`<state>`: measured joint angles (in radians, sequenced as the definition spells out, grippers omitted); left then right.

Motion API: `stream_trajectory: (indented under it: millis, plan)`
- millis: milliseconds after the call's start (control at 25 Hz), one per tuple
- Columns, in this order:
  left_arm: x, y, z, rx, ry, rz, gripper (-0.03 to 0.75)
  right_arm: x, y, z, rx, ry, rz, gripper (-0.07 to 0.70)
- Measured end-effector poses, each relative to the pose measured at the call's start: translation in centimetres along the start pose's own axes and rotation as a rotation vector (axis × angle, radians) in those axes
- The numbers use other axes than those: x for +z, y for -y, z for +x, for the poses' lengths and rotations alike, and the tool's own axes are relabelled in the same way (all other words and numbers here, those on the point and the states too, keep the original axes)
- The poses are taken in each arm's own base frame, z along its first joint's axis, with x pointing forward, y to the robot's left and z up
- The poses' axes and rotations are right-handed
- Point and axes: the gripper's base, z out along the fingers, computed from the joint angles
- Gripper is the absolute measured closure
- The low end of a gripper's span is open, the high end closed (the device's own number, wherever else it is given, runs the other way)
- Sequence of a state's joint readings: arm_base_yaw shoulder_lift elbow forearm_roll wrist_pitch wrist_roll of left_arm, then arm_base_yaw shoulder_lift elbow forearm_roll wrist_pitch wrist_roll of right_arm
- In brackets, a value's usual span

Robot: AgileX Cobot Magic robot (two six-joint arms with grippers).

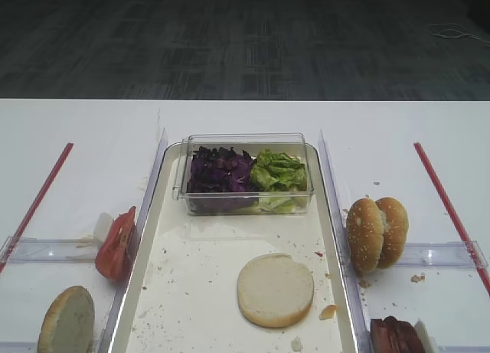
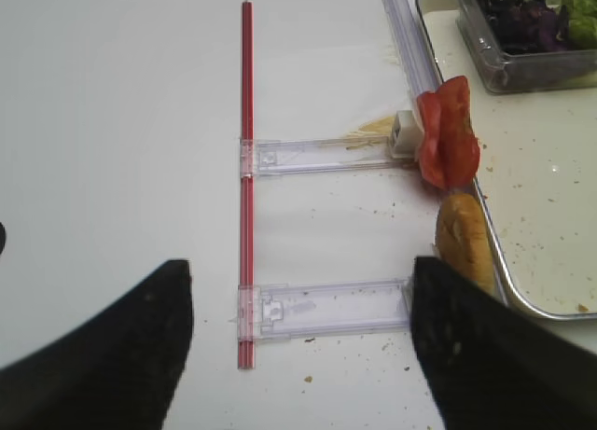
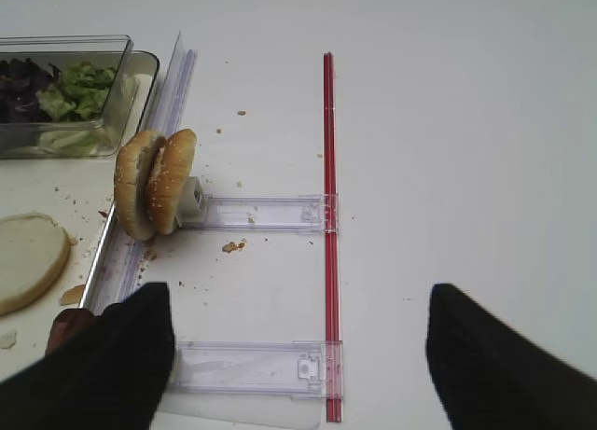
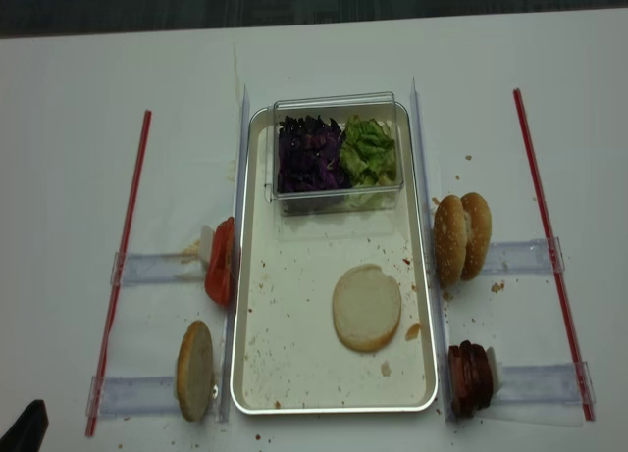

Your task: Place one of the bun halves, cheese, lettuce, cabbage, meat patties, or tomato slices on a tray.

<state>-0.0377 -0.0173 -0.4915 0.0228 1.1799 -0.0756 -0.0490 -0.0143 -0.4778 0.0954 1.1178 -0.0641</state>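
Note:
A bun half (image 1: pixel 275 289) with a pale cream face lies flat on the cream tray (image 1: pixel 191 253), near its front. The clear tub at the tray's far end holds purple cabbage (image 1: pixel 220 171) and green lettuce (image 1: pixel 279 173). Tomato slices (image 2: pixel 448 131) and a second bun half (image 2: pixel 464 239) stand on edge left of the tray. Meat patties (image 4: pixel 469 377) stand on its right. No cheese shows. My left gripper (image 2: pixel 298 346) hangs open over the table left of the tray, holding nothing. My right gripper (image 3: pixel 298 355) is open and empty on the right side.
Two sesame bun halves (image 1: pixel 377 233) stand on edge right of the tray. Clear plastic holders (image 2: pixel 326 304) and red strips (image 2: pixel 246 169) lie on the white table on both sides. Crumbs are strewn over the tray and table.

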Motion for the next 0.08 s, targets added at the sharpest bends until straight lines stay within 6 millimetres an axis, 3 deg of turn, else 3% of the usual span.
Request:
stream_trajectory:
  millis: [80]
  plan:
    - [0.0, 0.0, 0.0, 0.0, 0.0, 0.0, 0.225, 0.0, 0.0, 0.0, 0.0, 0.0, 0.0, 0.042]
